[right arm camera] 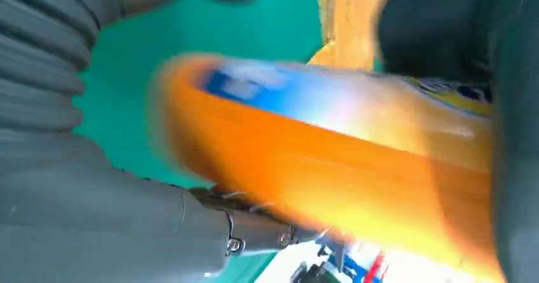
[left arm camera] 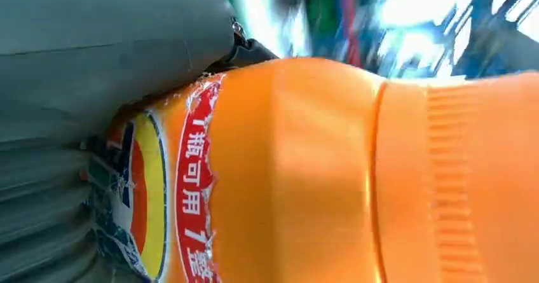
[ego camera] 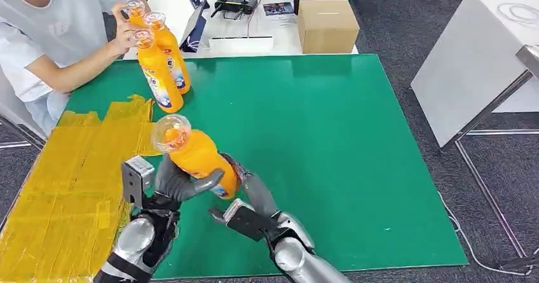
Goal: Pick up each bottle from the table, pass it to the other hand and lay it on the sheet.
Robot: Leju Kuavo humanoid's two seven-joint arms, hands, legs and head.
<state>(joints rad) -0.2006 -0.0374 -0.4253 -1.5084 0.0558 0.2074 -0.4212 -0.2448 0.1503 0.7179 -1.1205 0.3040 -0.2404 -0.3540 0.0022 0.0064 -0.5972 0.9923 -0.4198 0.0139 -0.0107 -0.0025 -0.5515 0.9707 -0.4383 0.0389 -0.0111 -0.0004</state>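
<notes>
Head view: left hand (ego camera: 181,184) grips bottle (ego camera: 197,154) near sheet (ego camera: 63,175) edge.

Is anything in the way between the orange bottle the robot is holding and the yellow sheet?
Nothing visible blocks it. The bottle is held by the left robot hand, right beside the bare yellow sheet.

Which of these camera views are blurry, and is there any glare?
Head view: sharp, evenly lit, with soft glare on the held bottle's cap. Left wrist view: label readable, background smeared and blown out white. Right wrist view: bottle motion-blurred, a bright sheen washing out its label.
</notes>
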